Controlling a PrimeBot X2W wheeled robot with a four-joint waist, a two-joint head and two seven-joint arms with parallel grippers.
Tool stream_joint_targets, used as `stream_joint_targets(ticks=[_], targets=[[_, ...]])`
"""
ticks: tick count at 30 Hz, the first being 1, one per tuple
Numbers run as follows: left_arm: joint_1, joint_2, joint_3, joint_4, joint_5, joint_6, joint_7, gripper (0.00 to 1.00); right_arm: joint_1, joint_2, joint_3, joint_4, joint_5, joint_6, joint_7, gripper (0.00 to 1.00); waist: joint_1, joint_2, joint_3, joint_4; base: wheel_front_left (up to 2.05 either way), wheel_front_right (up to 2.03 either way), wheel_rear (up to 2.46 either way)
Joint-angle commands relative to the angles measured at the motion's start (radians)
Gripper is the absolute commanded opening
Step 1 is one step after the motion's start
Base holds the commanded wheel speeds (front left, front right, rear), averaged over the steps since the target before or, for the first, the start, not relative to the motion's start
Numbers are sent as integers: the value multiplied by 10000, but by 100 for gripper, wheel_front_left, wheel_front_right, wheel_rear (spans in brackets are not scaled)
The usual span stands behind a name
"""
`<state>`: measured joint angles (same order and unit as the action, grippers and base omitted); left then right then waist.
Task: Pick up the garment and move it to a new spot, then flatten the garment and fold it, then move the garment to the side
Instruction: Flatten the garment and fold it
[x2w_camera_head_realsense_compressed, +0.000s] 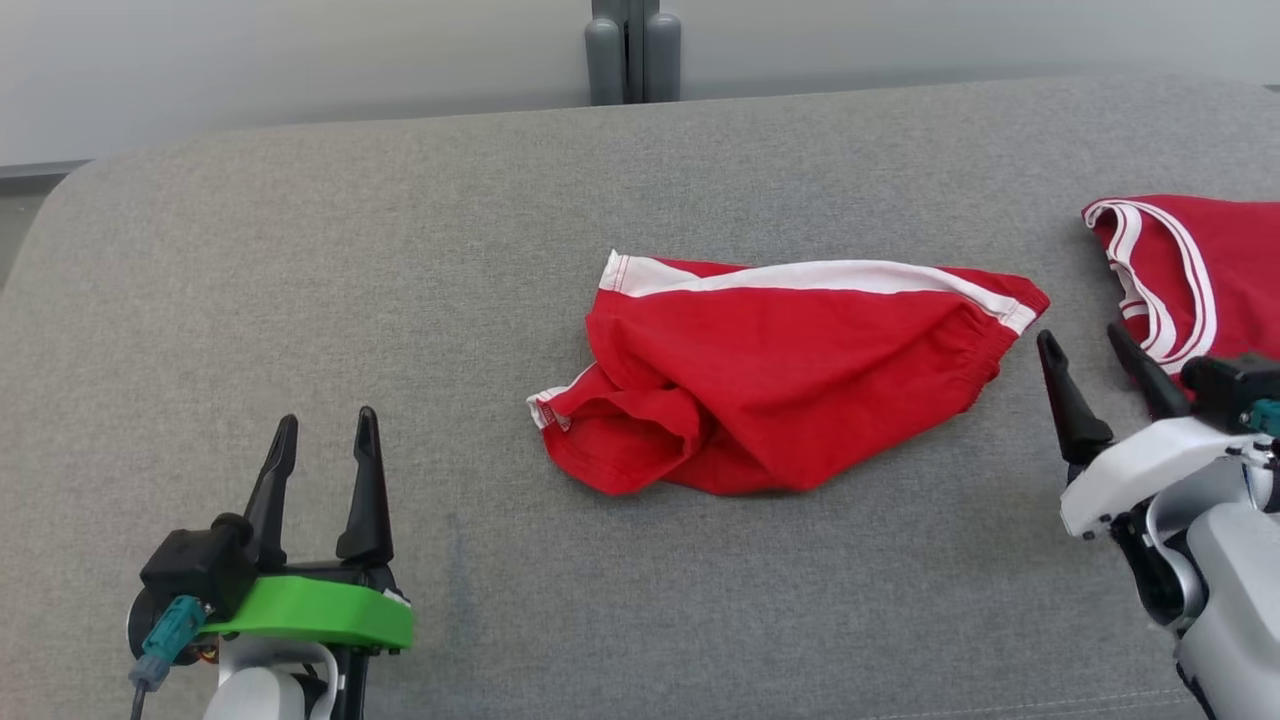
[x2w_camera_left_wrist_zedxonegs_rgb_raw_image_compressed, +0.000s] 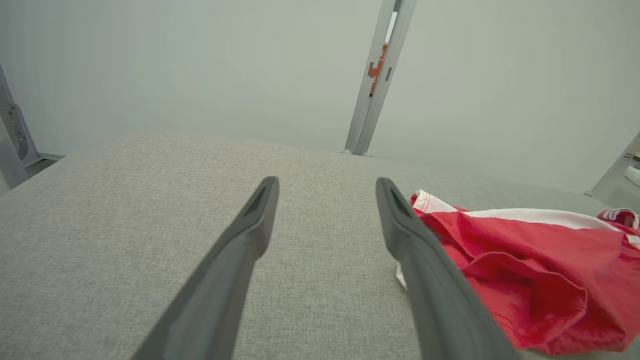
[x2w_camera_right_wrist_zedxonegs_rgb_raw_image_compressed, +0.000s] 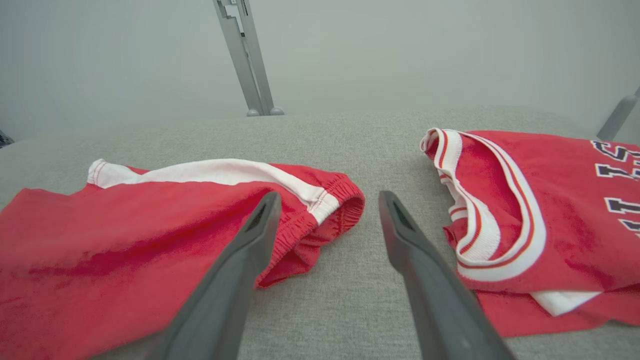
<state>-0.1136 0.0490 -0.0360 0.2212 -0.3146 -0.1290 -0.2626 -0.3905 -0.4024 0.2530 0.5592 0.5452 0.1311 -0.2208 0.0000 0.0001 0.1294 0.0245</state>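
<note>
Flattening is judged next: shorts (x2w_camera_head_realsense_compressed: 790, 380) lie crumpled and must be pulled flat; left claw (x2w_camera_head_realsense_compressed: 328, 415) and right claw (x2w_camera_head_realsense_compressed: 1080, 332) are spread (empty).

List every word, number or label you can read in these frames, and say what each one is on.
Red jersey: dark block letters with white edges, cut off at the right edge of the right wrist view. The top one is perhaps "S"; no whole word can be read.
Red shorts: no readable text.
No other text can be read.
</note>
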Motion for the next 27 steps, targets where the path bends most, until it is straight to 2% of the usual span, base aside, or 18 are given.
stream_joint_targets(ticks=[1, 9, 17, 27], targets=[[66, 29, 99, -60, 18, -22, -25, 100, 361, 92, -222, -422, -265, -6, -134, 100, 0, -1, -95, -121, 0, 0, 0], [279, 29, 124, 34, -82, -22, -25, 100, 2031, 1340, -1647, -2850, -1635, -6, -216, 100, 0, -1, -500, -322, 0, 0, 0], [400, 29, -28, 410, -119, -22, -25, 100, 2848, 2621, -2896, -3708, -2967, -4, 233, 100, 0, -1, -876, -359, 0, 0, 0], [455, 29, -77, 335, 20, -23, -25, 100, 3083, 3015, -3200, -4184, -3460, -4, 815, 100, 0, -1, -893, -290, 0, 0, 0]])
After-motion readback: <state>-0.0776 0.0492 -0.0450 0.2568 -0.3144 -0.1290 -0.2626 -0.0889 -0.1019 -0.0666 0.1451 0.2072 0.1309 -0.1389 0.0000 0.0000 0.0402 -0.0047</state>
